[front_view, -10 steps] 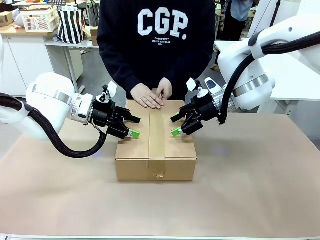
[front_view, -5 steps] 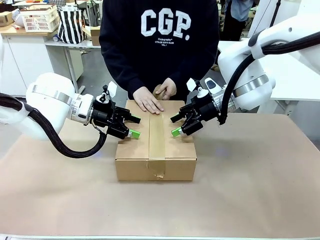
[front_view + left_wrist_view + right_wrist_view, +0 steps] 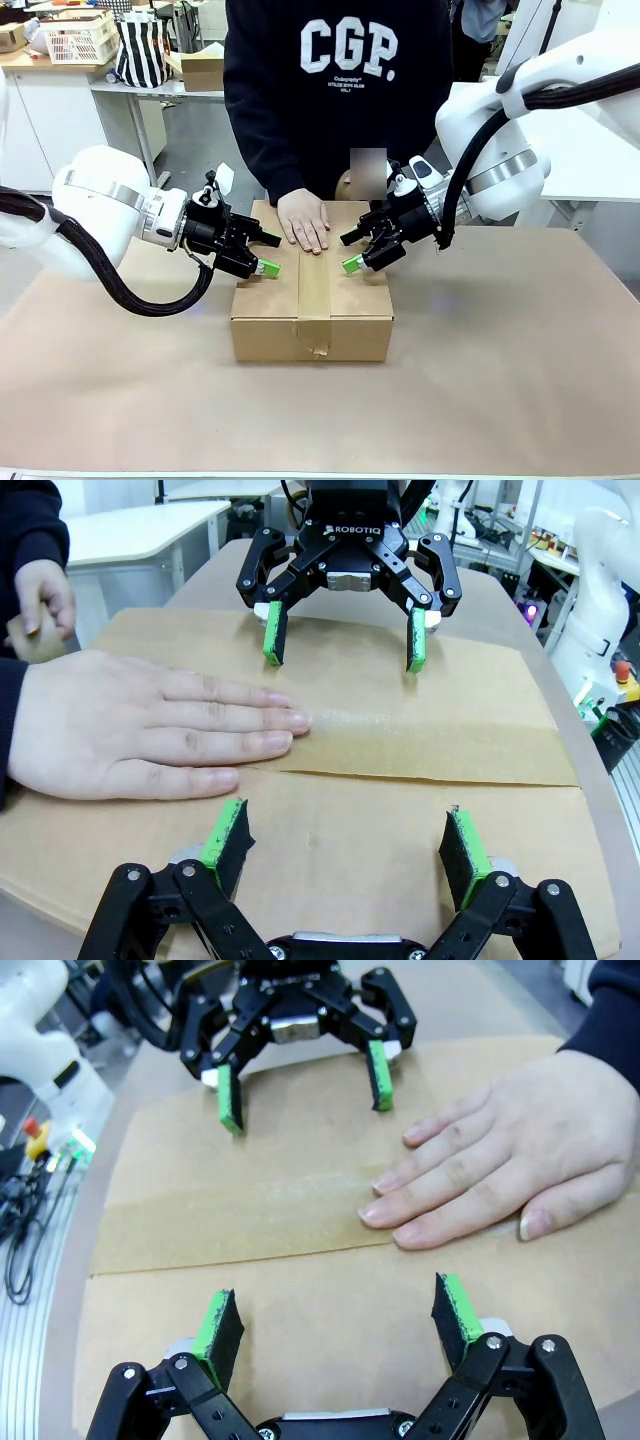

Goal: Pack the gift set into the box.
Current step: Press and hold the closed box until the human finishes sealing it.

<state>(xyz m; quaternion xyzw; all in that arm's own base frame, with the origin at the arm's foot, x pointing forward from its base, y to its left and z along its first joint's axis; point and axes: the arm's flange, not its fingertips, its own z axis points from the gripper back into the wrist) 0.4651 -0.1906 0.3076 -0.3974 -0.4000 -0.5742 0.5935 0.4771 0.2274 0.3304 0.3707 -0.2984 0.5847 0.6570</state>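
Center of the desk (image 3: 520, 380), the box (image 3: 311, 290) sits closed, a strip of brown tape (image 3: 314, 285) running along its top seam. On the far part of the lid a person's hand (image 3: 303, 220) lies flat, fingers across the tape. Left end effector (image 3: 268, 253) hovers over the box's left edge, fingers spread wide, gripping nothing. Right end effector (image 3: 349, 252) mirrors it over the right side, also wide and empty, facing its partner.

The box (image 3: 311, 290) is a plain brown corrugated carton standing upright mid-table. Its top flaps are folded shut, and a strip of brown tape (image 3: 314, 268) runs along the centre seam and down its near face.
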